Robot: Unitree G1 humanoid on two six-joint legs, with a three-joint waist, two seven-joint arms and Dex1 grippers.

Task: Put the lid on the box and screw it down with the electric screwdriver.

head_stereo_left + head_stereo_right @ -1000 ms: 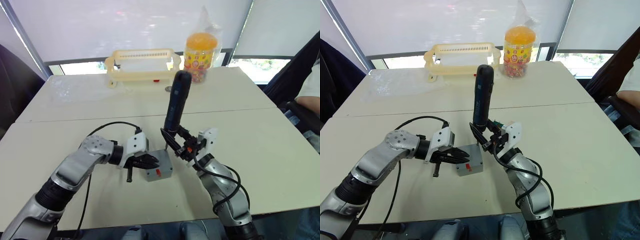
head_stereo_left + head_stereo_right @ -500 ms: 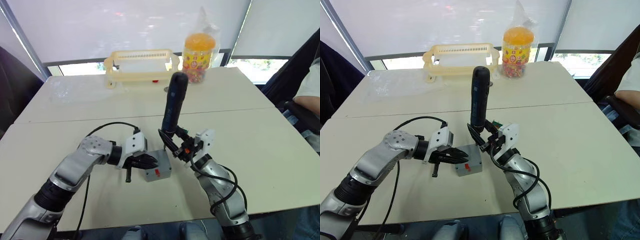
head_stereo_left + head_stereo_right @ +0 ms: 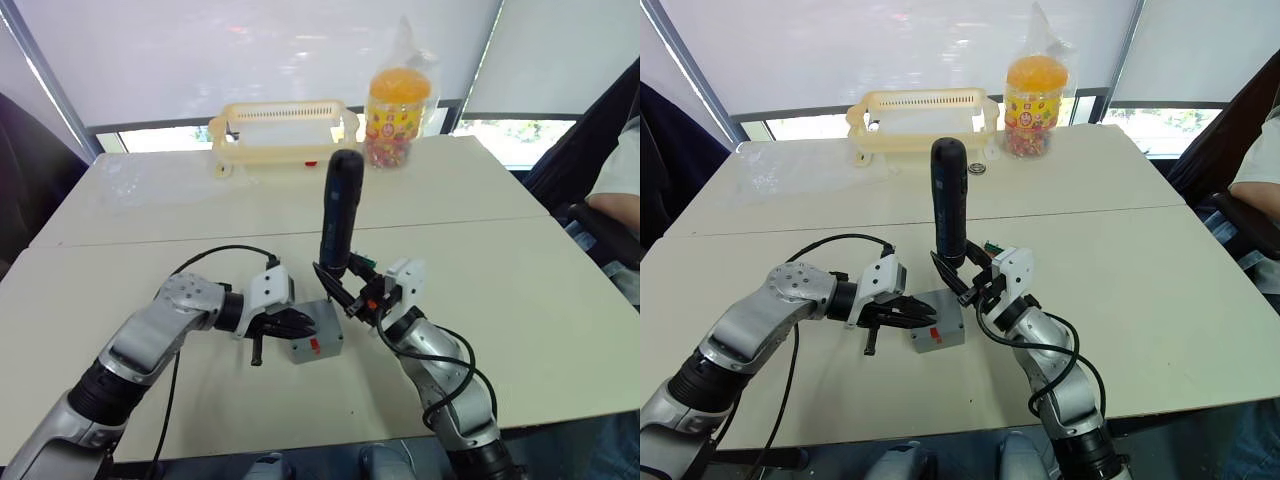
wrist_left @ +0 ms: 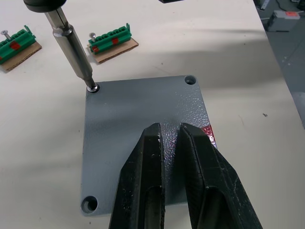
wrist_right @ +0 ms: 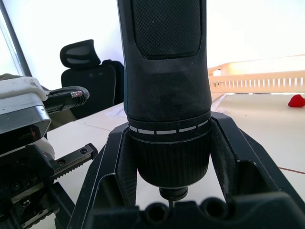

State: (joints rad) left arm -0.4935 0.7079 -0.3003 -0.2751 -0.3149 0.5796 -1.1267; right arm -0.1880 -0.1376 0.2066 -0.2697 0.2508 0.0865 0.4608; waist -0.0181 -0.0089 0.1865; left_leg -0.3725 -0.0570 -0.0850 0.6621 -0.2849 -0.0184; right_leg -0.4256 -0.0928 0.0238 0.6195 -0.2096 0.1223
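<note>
The grey box (image 3: 318,342), red mark on its near side, sits on the table with the lid (image 4: 143,114) lying flat on top. My left gripper (image 3: 288,325) is shut, its fingers (image 4: 147,162) resting on the lid's near half. My right gripper (image 3: 346,287) is shut on the electric screwdriver (image 3: 338,215), held nearly upright over the box's far right corner. In the left wrist view the metal bit (image 4: 71,43) stands on a screw (image 4: 93,87) in one corner of the lid. The other corner holes (image 4: 189,79) that show look open.
A cream slotted basket (image 3: 285,130) and a jar of sweets (image 3: 398,100) stand at the table's far side. Two green blocks on cardboard (image 4: 112,42) lie just beyond the box. A person's arm (image 3: 620,170) shows at the right edge.
The screwdriver's top has swung left and a little lower, so the tool stands more upright over the box corner. The left gripper and the box have stayed put.
</note>
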